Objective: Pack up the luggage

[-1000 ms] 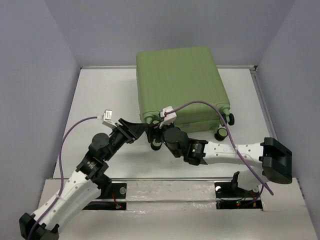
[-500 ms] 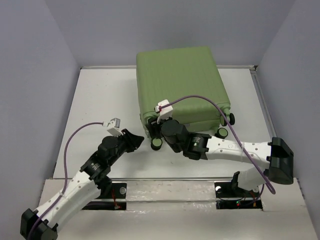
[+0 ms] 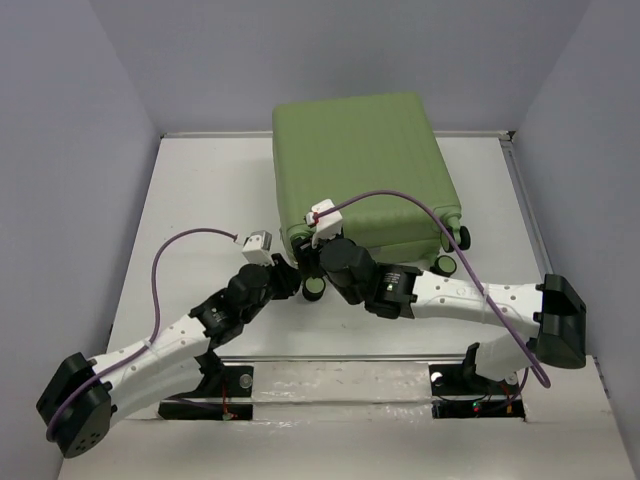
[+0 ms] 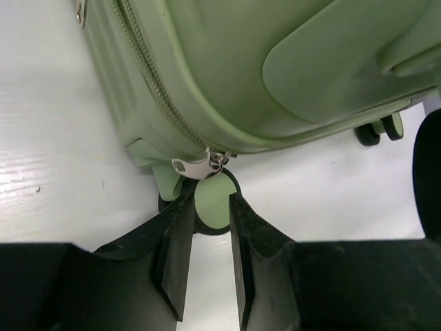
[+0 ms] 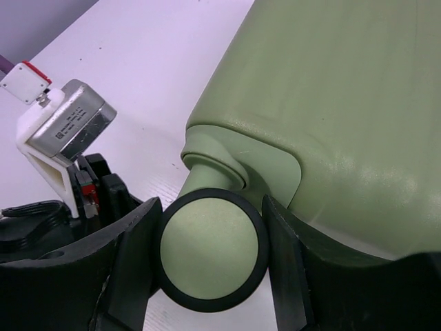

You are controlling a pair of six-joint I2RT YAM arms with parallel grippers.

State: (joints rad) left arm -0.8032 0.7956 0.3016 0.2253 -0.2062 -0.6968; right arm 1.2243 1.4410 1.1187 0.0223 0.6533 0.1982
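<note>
The luggage (image 3: 355, 160) is lying flat at the far middle of the table (image 3: 200, 200), wheels facing the near edge. Its near-left corner wheel (image 5: 210, 252) is sitting between the fingers of the right gripper (image 5: 211, 214); the left gripper (image 4: 207, 200) is pointing in from the left, just below the zip pull (image 4: 195, 167)

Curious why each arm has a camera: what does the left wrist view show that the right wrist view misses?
Only the left wrist view shows the zipper pull above the left fingers, plus far wheels. Only the right wrist view shows the right fingers clasping a wheel, and the left arm's camera box. Both show the green luggage, a near wheel and the white table.
</note>
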